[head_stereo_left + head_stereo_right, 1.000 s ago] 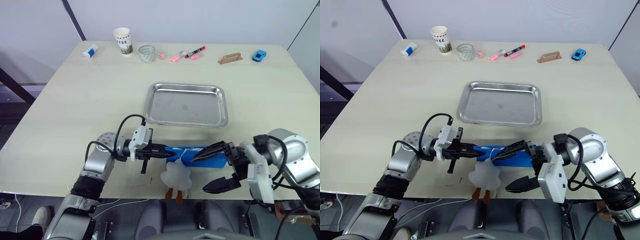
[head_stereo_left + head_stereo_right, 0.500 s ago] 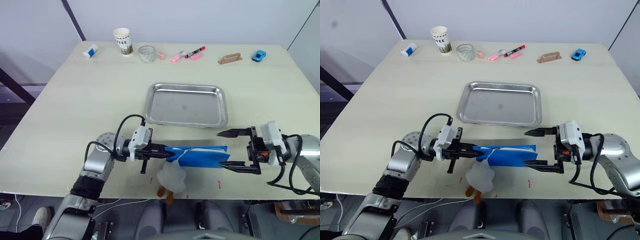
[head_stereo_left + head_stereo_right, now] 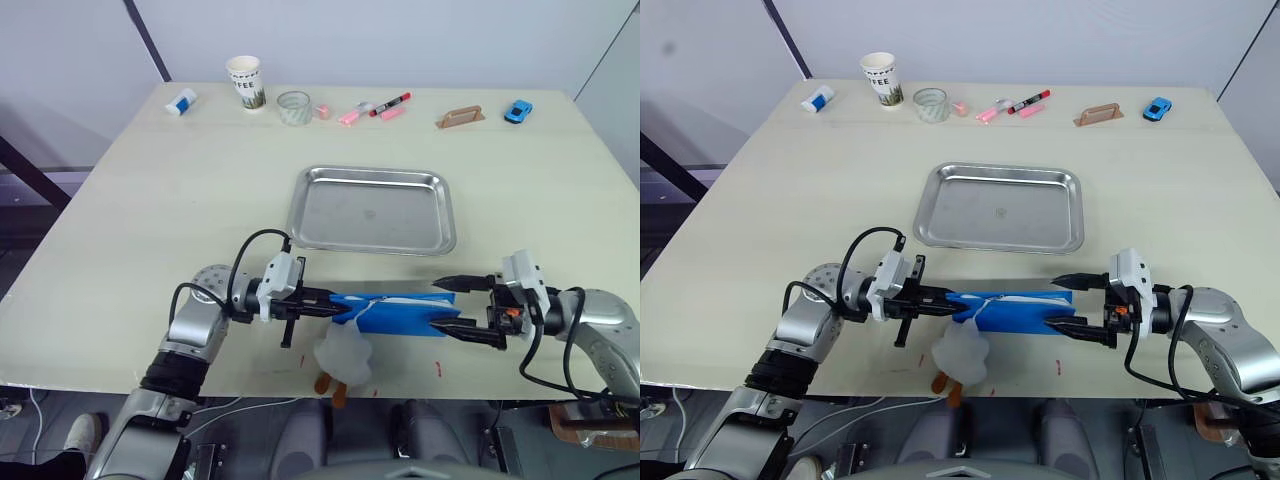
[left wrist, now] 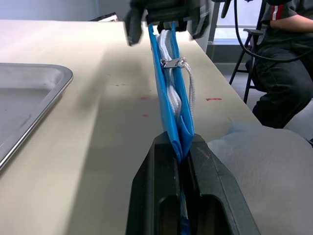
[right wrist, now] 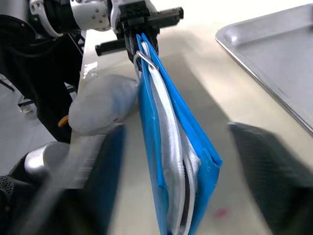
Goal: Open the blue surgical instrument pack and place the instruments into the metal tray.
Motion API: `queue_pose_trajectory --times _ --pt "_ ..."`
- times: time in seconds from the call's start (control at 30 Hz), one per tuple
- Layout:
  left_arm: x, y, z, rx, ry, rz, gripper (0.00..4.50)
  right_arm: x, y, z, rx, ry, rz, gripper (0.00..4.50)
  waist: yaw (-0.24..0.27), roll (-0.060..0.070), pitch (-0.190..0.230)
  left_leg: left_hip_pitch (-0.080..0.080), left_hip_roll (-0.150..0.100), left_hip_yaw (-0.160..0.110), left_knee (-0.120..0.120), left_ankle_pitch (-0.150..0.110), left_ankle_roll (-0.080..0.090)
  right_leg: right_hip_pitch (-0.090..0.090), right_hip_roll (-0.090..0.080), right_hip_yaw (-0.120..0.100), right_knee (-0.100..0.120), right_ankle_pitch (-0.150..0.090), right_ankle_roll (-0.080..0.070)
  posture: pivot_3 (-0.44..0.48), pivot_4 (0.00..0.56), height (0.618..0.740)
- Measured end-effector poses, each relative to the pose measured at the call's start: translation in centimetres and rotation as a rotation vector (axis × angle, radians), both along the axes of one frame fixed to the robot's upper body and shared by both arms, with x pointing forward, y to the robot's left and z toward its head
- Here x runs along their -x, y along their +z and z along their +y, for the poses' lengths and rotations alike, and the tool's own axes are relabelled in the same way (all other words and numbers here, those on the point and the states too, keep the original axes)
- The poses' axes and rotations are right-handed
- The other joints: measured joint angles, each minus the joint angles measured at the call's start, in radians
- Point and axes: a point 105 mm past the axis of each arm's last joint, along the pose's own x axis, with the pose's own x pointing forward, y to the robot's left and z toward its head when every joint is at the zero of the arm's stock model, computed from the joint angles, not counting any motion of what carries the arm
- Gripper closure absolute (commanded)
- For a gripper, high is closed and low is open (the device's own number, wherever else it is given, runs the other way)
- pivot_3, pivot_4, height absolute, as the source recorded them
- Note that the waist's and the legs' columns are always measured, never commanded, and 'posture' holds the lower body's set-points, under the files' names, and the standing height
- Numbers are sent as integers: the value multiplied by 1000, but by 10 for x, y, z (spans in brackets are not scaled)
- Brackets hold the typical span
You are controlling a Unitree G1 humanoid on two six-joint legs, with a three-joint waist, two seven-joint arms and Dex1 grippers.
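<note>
Tabletop, pack (image 3: 400, 312) between left tool (image 3: 335, 309), right tool (image 3: 447, 306)

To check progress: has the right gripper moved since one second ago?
Yes. The right gripper has left the table's near edge and now straddles the blue pack's end, nearer the metal tray.

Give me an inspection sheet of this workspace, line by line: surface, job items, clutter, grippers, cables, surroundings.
Surface: pale table, a few small red marks near its front edge.
Job's things: blue surgical instrument pack held on edge at the table front; metal tray holds nothing; instruments: nothing seen.
Clutter: along the far edge, paper cup, glass, markers, toy car.
Grippers: left gripper shut on the pack's end; right gripper open, fingers either side of the other end.
Cables: black cable looped over the left wrist.
Surroundings: seated person off the table's near side.
</note>
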Motion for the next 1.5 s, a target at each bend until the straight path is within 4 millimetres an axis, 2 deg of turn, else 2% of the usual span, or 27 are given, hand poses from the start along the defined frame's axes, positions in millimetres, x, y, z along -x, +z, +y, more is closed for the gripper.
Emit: queue_pose_trajectory --times 0.13,0.37,0.47,0.53,0.57,0.7,0.83,0.97,1.03,1.17,1.37,1.5 --pt "-1 0 0 -2 1 -2 4500 2 -6 1 13 18 9 4461 0 0 0 0 0 0 0 0 0 0 0 0 0 0 0 0 150 737" --pt "-1 0 -1 -1 2 0 4500 1 -9 0 14 28 -14 4461 0 0 0 0 0 0 0 0 0 0 0 0 0 0 0 0 150 737" --pt "-2 0 0 0 19 26 3524 1 -9 0 13 27 -14 4500 0 0 0 0 0 0 0 0 0 0 0 0 0 0 0 0 150 737" --pt "-2 -3 5 -20 36 49 2561 1 -9 0 10 25 -13 4500 0 0 0 0 0 0 0 0 0 0 0 0 0 0 0 0 150 737" --pt "-2 -3 9 -31 47 59 1909 2 -9 -1 10 22 -12 4500 0 0 0 0 0 0 0 0 0 0 0 0 0 0 0 0 150 737" --pt "2 4 27 -27 85 92 64 3 -10 -1 5 19 -8 4500 -1 0 0 0 0 0 0 0 0 0 0 0 0 0 0 0 150 737" --pt "13 21 45 -9 98 128 64 4 -10 -3 1 10 -7 4500 2 0 0 0 0 0 0 0 0 1 0 0 0 0 0 0 150 737" --pt "31 24 45 -15 46 198 64 3 -10 -2 -5 8 -7 4500 1 0 0 0 0 0 0 0 0 1 0 0 0 0 0 0 150 737" --pt "41 23 42 -41 12 211 64 3 -11 -2 -7 4 -7 4500 1 0 0 0 0 0 0 0 0 1 0 0 -1 0 0 0 150 737" --pt "57 21 19 -49 -83 195 64 1 -11 -3 -7 -6 -10 4500 2 0 0 0 0 0 0 0 0 1 0 0 -1 0 0 0 150 737" --pt "60 6 6 -97 -97 173 64 1 -11 -3 -10 -8 -10 4500 1 0 0 0 0 0 0 0 0 1 0 0 -1 0 0 0 150 737" --pt "53 -7 2 -152 -85 136 64 1 -11 -2 -12 -12 -12 4500 2 0 0 1 0 0 0 0 0 1 0 0 -1 0 0 0 150 737"
